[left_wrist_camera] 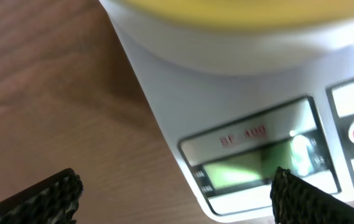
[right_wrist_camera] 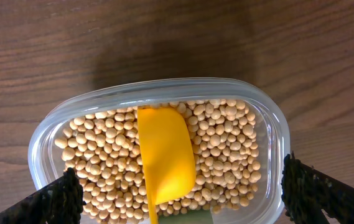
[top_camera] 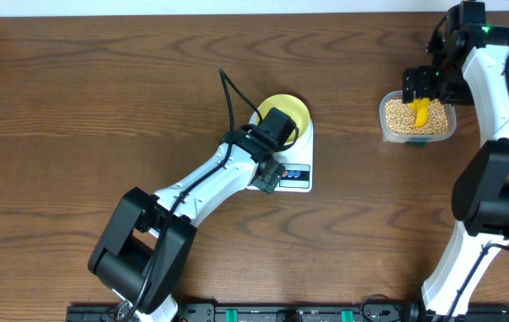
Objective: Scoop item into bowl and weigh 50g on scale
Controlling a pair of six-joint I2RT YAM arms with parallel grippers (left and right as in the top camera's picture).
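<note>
The right gripper (right_wrist_camera: 180, 174) hangs closest to its camera, its two fingers spread wide at either lower corner of the view and gripping nothing. Directly beneath it lies a yellow scoop (right_wrist_camera: 164, 155), resting face down on a bed of beans (right_wrist_camera: 226, 143) inside a clear plastic tub (right_wrist_camera: 52, 124). The scoop's handle runs toward the wrist, but the fingers stand well clear of it on both sides.

Across the table (top_camera: 102, 89), the left gripper (left_wrist_camera: 175, 177) is also wide open and empty, poised low over the front of the white scale (left_wrist_camera: 164, 81). The display (left_wrist_camera: 251, 165) sits between its fingers, too blurred to read. The pale yellow bowl (top_camera: 292, 107) already stands on the scale's platform, and the part not hidden by the arm shows no beans.

So the setup looks done: bowl on scale, beans and scoop ready in the tub. Nearly all the real work seems left: taking hold of the scoop, filling it, carrying it over, and tipping beans into the bowl until the scale shows fifty grams.
</note>
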